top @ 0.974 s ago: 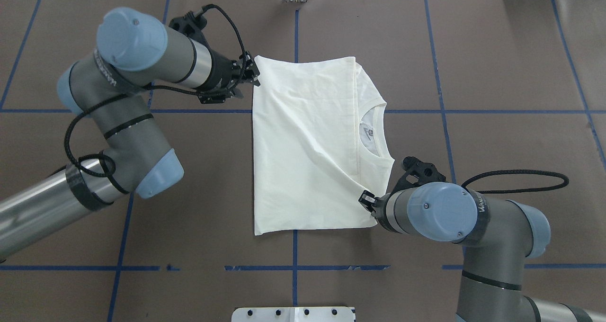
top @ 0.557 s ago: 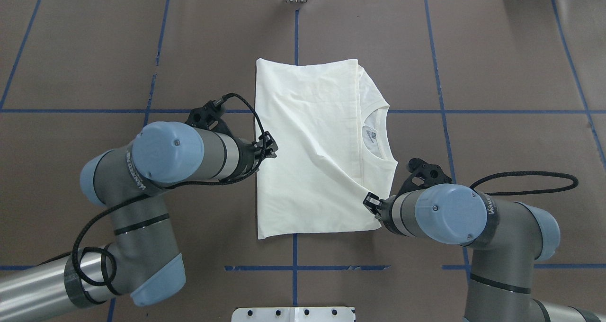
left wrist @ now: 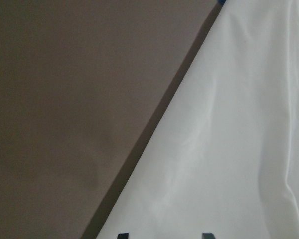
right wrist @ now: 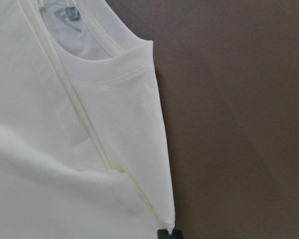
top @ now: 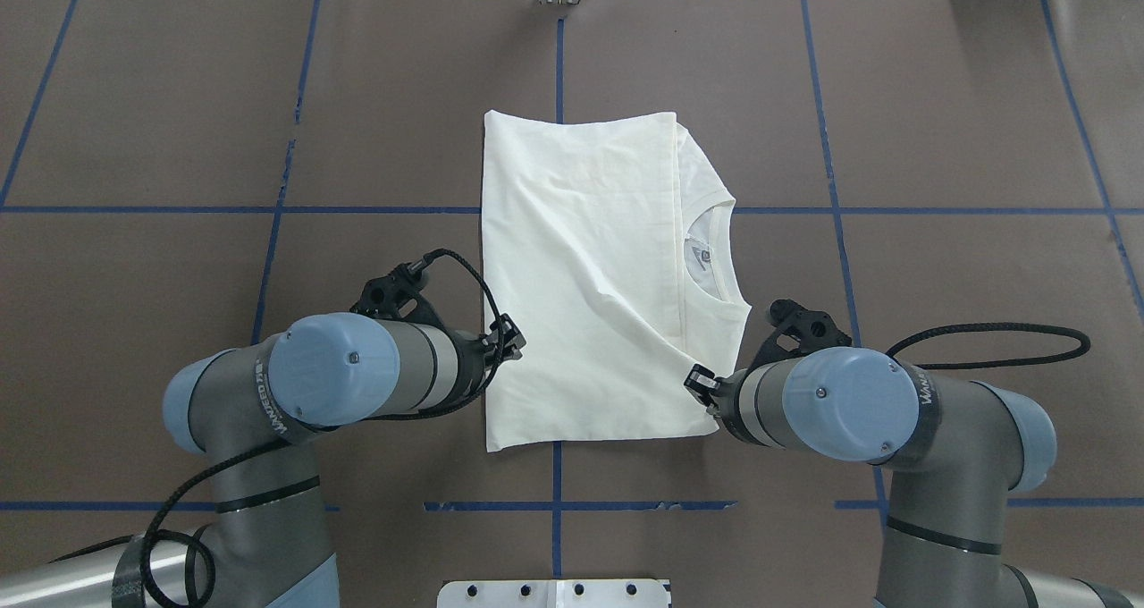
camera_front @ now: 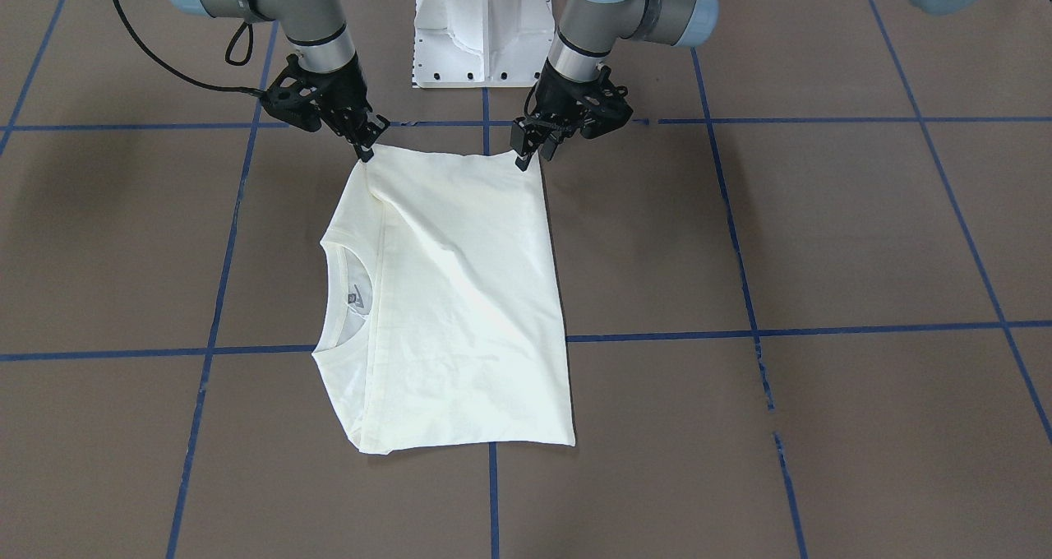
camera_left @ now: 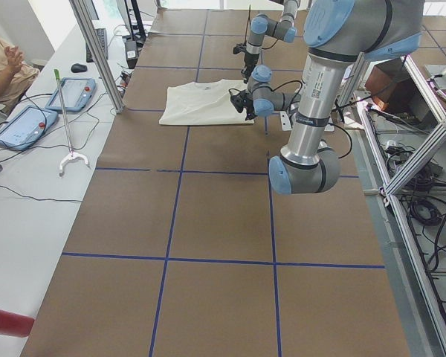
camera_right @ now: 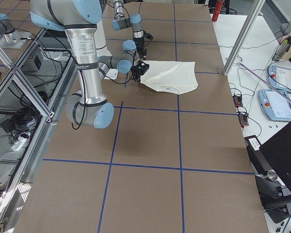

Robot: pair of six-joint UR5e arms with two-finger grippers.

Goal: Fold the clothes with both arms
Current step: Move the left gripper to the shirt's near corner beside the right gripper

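Observation:
The cream-white T-shirt (top: 581,277) lies folded in a tall rectangle on the brown table, collar (top: 715,250) to the right; its print is hidden. It also shows in the front view (camera_front: 460,312). My right gripper (top: 699,384) is shut on the shirt's near right corner; in the right wrist view (right wrist: 168,234) the fingertips pinch the fabric tip. My left gripper (top: 508,338) is at the shirt's left edge near the near left corner (camera_front: 522,158). In the left wrist view (left wrist: 164,235) its two fingertips stand apart over the fabric (left wrist: 229,149), open and empty.
The white pedestal base (top: 554,593) stands at the table's near edge, just behind both grippers (camera_front: 481,25). Blue tape lines (top: 831,210) grid the brown table. An operator's side table with tablets (camera_left: 30,123) and a metal post (camera_left: 97,52) lies beyond the far edge.
My left arm has swung from the shirt's far left corner back along the left edge to near its near left corner. The right gripper has stayed on its corner.

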